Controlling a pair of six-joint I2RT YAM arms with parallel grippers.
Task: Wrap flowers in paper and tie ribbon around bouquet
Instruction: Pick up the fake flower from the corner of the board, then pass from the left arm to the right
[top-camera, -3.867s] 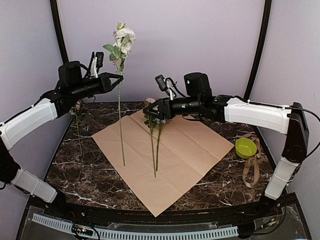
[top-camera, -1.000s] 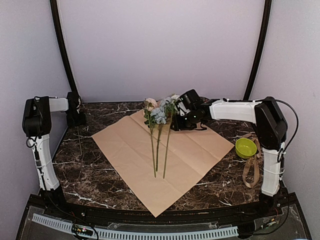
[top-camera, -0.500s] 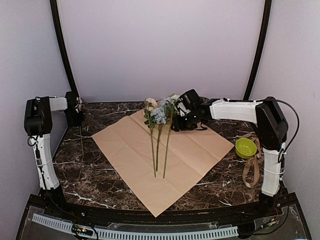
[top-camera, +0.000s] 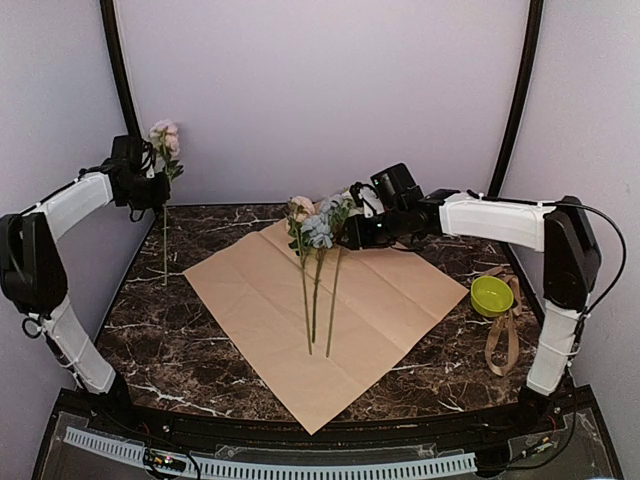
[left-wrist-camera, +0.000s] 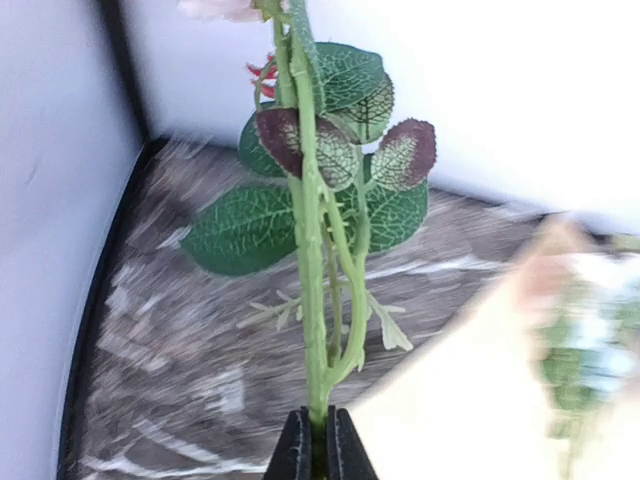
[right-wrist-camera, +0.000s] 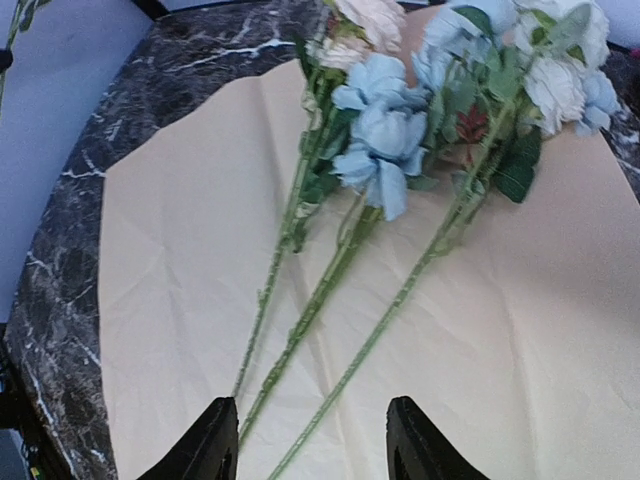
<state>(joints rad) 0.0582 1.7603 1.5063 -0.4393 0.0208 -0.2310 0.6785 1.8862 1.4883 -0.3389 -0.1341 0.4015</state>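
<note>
Top external view showed the left gripper (top-camera: 158, 188) up at the far left, clamped on the stem of a pink flower (top-camera: 163, 134); three flowers (top-camera: 318, 231) lay on the tan paper (top-camera: 400, 290). Left wrist view showed its jaws pinching that stem (left-wrist-camera: 312, 300). Right wrist view showed the right gripper (right-wrist-camera: 315, 445) parted above the flowers.

The paper (top-camera: 390, 300) is matt and tan, smooth except for soft fold creases. The table (top-camera: 160, 340) looks like dark polished marble with white veins, a little glossy. The flowers (right-wrist-camera: 385, 135) have matt, cloth-like petals on thin stems that look like plastic. The stem (left-wrist-camera: 312, 260) at far left is green plastic with small bumps, and its leaves show printed veins. The ribbon (top-camera: 514, 330) is matt. The bowl (top-camera: 491, 295) is smooth green plastic.
</note>
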